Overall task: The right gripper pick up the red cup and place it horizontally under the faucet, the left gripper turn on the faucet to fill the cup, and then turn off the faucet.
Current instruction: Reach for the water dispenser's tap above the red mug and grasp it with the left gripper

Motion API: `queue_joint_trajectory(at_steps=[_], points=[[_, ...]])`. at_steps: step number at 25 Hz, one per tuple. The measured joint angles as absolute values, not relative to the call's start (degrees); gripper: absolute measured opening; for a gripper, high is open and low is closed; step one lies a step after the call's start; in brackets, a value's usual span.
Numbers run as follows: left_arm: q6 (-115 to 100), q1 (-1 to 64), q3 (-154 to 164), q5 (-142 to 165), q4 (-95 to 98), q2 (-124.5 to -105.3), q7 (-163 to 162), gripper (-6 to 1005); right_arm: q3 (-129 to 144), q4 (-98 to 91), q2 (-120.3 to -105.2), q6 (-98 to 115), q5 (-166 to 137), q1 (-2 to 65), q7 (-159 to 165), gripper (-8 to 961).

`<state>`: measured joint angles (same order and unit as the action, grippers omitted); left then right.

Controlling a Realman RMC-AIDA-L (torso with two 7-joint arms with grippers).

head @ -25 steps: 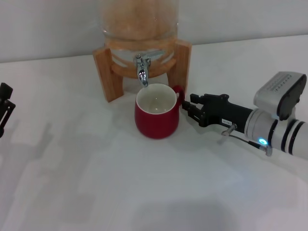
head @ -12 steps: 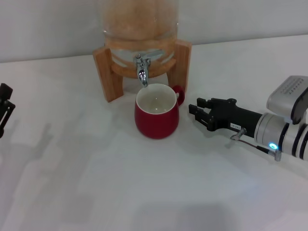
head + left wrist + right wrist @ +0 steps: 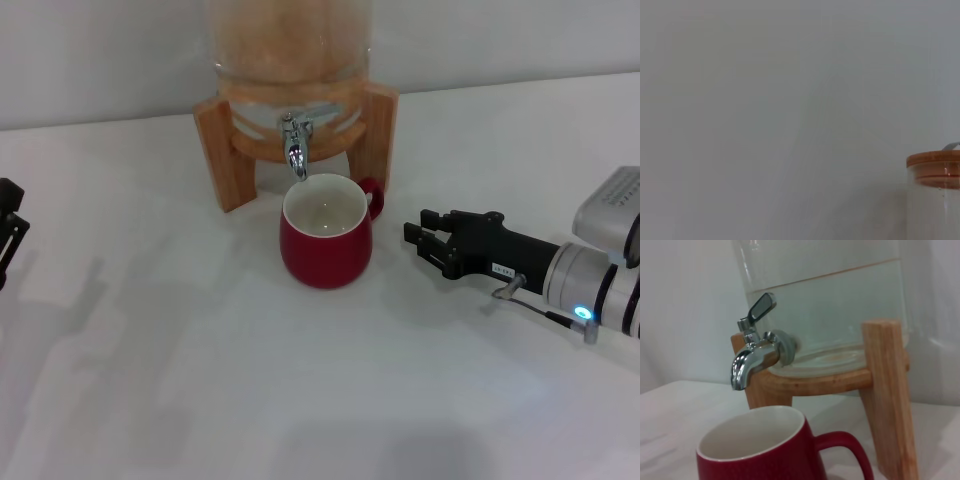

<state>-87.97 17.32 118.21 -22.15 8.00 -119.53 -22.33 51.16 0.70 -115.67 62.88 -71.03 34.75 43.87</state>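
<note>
Right pincer (image 3: 418, 236) open, left pincer (image 3: 8, 228) parked

The red cup (image 3: 325, 245) is white inside; the faucet (image 3: 294, 146) is chrome; the wooden stand (image 3: 219, 150) is pale tan.

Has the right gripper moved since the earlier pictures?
Yes. The right gripper has drawn back from the red cup, toward the robot's right; a clear gap now separates them.
</note>
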Motion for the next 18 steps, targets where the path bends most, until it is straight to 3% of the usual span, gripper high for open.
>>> queue_joint_trajectory(at_steps=[18], points=[[-87.98, 17.22, 118.21, -22.26, 8.00, -119.53, -22.32, 875, 51.84, -5.48, -115.39, 63.19, -70.97, 31.23, 47.41, 294]])
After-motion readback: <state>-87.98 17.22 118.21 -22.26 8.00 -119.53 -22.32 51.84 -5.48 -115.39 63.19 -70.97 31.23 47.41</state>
